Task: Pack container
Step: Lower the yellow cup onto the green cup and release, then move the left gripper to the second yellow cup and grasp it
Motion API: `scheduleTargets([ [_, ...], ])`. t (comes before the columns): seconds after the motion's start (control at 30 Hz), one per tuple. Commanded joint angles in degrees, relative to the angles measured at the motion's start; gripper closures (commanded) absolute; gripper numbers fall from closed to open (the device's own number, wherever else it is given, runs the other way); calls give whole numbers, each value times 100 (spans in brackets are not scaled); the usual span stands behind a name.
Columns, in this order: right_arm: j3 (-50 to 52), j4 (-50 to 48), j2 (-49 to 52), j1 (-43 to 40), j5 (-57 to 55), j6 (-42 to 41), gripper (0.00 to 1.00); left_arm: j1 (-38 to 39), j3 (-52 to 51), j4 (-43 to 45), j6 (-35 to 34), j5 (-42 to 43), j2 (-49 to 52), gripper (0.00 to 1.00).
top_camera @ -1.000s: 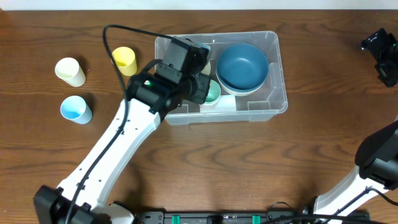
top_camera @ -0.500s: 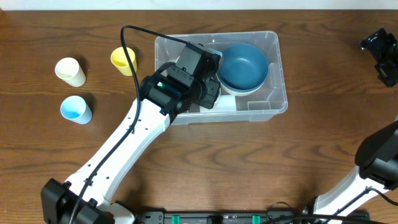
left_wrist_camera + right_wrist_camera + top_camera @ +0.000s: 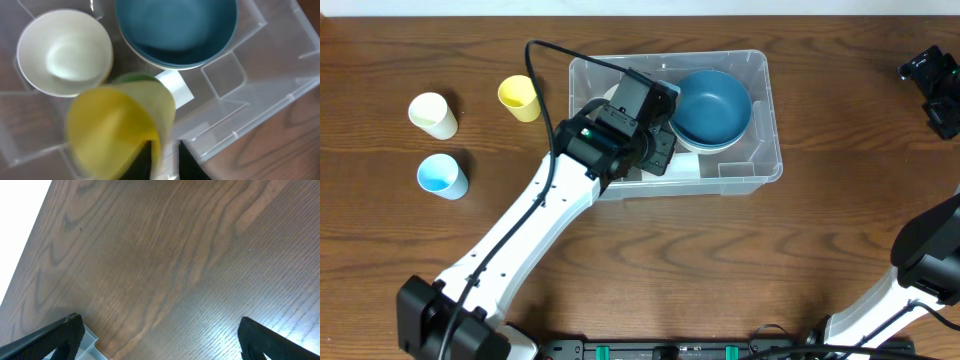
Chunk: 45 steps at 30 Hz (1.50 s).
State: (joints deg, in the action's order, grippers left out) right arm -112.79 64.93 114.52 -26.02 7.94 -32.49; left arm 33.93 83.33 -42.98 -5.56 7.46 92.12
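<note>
The container [image 3: 760, 150] is a large clear bin at the table's middle. It holds a blue bowl [image 3: 712, 103] stacked on a pale one at the right. In the left wrist view the blue bowl [image 3: 175, 30], a white bowl [image 3: 65, 52], a green cup [image 3: 135, 77] and the pale base label [image 3: 175, 87] show inside it. My left gripper [image 3: 655, 150] is over the bin's left half. In the wrist view the left gripper [image 3: 165, 145] is opening at the rim of a blurred yellow cup [image 3: 112, 130], right over the green cup. My right gripper [image 3: 935, 85] is open and empty at the far right.
Three cups stand on the table left of the bin: a yellow one [image 3: 520, 98], a cream one [image 3: 432, 115] and a light blue one [image 3: 442, 176]. The right wrist view shows bare wood between the right gripper's [image 3: 160, 335] spread fingers.
My left arm has moved right and further over the bin with the yellow cup. The green cup seen from overhead before is now hidden under the gripper. The right arm has not moved.
</note>
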Motion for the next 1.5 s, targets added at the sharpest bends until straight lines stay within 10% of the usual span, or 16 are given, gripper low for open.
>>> scheduleTargets([
  [0.0, -17, 7, -7, 15, 0, -48, 1, 17, 26, 24, 42, -44, 90, 69],
  [0.47, -17, 9, -7, 15, 0, -48, 1, -136, 90, 195, 37, -520, 37, 57],
  [1.03, -17, 9, -7, 15, 0, -48, 1, -2977, 439, 1287, -595, -1366, 87, 38],
  [1.47, -17, 7, -7, 15, 0, -48, 1, -3344, 439, 1978, -522, -1309, 1576, 38],
])
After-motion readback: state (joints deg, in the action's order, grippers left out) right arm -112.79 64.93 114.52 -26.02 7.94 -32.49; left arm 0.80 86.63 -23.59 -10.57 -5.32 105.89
